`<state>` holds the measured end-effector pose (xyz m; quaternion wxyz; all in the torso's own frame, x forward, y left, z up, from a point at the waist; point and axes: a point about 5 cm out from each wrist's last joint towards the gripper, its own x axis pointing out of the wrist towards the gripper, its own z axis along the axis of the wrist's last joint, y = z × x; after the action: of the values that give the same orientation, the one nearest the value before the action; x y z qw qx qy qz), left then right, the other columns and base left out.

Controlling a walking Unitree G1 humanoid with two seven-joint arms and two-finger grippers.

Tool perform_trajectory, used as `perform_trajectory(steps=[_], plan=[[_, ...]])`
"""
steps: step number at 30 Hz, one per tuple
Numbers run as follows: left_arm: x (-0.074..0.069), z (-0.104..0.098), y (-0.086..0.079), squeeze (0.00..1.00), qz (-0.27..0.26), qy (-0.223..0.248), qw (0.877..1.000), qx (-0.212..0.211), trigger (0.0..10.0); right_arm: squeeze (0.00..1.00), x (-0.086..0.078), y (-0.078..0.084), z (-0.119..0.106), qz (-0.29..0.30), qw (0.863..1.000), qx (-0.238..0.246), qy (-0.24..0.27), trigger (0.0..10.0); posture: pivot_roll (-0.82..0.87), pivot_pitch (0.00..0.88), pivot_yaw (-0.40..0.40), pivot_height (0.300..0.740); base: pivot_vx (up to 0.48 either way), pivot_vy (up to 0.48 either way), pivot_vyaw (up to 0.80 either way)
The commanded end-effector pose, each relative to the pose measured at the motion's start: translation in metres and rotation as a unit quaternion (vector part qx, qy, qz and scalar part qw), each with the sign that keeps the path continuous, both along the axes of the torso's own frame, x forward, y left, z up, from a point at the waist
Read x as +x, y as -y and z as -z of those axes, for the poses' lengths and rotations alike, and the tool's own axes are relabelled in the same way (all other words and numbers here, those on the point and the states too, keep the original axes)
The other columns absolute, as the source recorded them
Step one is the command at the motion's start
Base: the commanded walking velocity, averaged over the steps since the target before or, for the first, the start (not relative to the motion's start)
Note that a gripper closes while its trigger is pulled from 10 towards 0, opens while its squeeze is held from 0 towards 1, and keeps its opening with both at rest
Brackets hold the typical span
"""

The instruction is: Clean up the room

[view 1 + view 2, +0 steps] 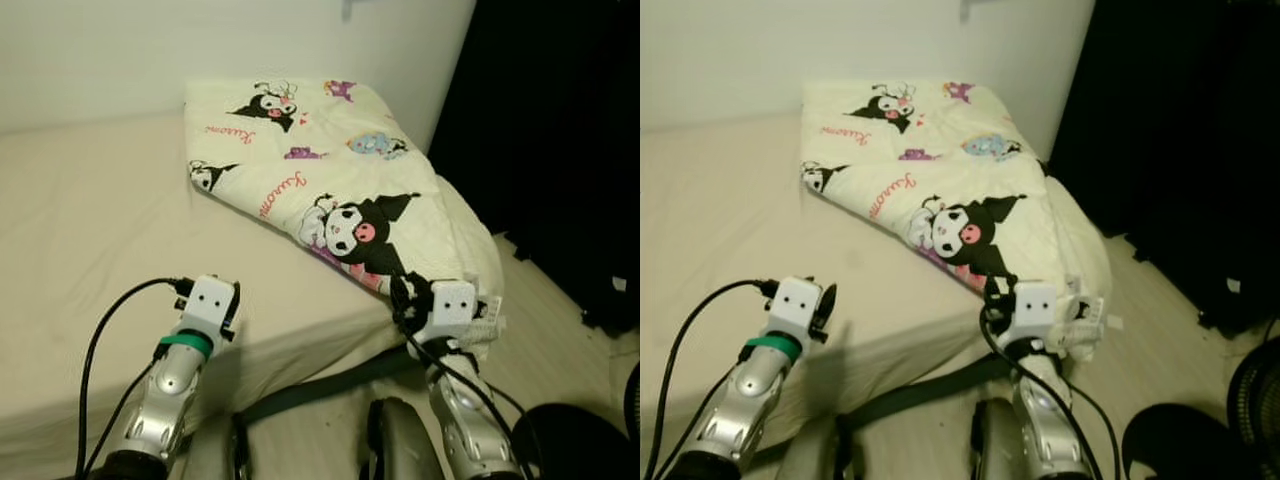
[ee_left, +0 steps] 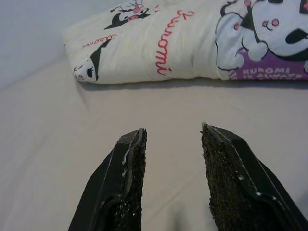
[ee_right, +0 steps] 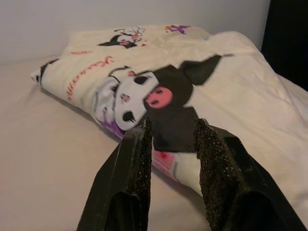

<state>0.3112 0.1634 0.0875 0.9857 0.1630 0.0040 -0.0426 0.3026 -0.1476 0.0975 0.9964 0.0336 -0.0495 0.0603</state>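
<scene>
The folded blanket point(image 1: 330, 170) is laid upper right on the bed point(image 1: 90, 250); both end effectors, left point(image 2: 171, 159) and right point(image 3: 173, 144), are held released, so little seems left.

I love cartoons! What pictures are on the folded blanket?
Cream blanket with black-and-white cartoon characters and pink writing, clearest in the left eye view.

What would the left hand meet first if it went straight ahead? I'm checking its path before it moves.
Probably the folded cartoon-print blanket, since the left hand, fingers open, points almost level above the bare bed sheet. Depth is unclear.
</scene>
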Motion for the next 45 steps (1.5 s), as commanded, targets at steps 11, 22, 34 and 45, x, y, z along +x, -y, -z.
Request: perform_trajectory(steps=[11, 22, 34, 45], plan=[[0.0, -0.026, -0.028, 0.0, -0.03, 0.055, 0.997, 0.048, 10.0, 0.0, 0.034, 0.018, -0.016, 0.082, 0.995, -0.05, -0.004, 10.0, -0.02, 0.164, 0.031, 0.572, 0.0, 0.0, 0.0], [-0.007, -0.051, -0.046, 0.0, -0.034, 0.078, 0.995, 0.059, 10.0, 0.0, 0.064, 0.076, -0.033, 0.234, 0.958, -0.159, -0.047, 10.0, 0.06, 0.267, 0.077, 0.572, 0.0, 0.0, 0.0], [-0.02, -0.069, -0.054, 0.0, -0.026, 0.084, 0.993, 0.076, 10.0, 0.0, 0.053, 0.154, -0.054, 0.404, 0.879, -0.245, -0.072, 10.0, 0.1, 0.311, 0.101, 0.572, 0.0, 0.0, 0.0], [-0.025, -0.078, -0.054, 0.0, -0.015, 0.076, 0.994, 0.075, 10.0, 0.0, 0.076, 0.059, -0.023, 0.024, 0.98, -0.146, -0.135, 10.0, 0.1, 0.317, 0.101, 0.572, 0.0, 0.0, 0.0]])
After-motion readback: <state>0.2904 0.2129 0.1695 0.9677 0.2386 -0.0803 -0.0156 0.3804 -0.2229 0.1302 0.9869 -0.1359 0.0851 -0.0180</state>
